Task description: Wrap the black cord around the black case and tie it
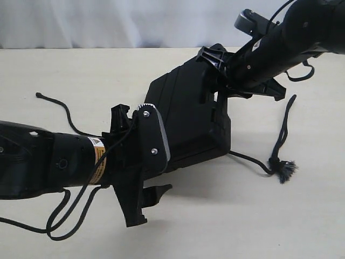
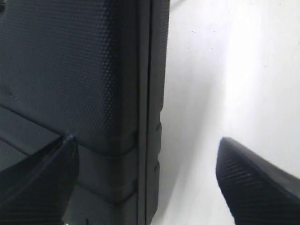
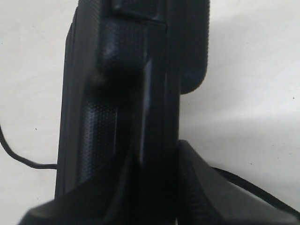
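Now left pincer (image 2: 146, 139) gapes astride black case (image 2: 70, 70) edge (table (image 2: 234, 70) alongside).

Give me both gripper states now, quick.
Left gripper: open, with the black case edge between the fingers, not clamped.
Right gripper: closed on the black case.

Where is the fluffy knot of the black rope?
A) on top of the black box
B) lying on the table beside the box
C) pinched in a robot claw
B: the black cord's tassel knot lies on the table, apart from the black case.
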Controlling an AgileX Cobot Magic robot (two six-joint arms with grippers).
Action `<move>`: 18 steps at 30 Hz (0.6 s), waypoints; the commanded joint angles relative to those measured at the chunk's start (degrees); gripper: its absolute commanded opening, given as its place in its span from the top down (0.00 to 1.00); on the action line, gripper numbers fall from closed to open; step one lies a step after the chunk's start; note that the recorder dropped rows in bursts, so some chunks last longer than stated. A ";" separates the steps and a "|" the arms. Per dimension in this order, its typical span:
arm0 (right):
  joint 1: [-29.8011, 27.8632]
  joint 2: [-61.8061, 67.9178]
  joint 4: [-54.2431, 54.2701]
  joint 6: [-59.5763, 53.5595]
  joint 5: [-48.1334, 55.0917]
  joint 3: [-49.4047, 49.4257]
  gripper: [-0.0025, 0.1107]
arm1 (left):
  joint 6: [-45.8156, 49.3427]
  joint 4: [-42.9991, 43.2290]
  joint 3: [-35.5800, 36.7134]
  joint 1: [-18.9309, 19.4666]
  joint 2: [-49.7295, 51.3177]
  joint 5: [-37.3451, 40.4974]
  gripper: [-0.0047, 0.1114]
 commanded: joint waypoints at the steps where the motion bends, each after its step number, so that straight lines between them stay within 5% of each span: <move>1: -0.37 -1.44 1.10 0.93 -3.08 -1.07 0.94 | -0.04 0.46 0.19 0.05 0.04 -1.26 0.31; 18: -0.37 -1.44 2.08 0.93 -3.65 -1.07 0.94 | 0.07 1.19 -3.71 -0.08 -0.06 8.16 0.31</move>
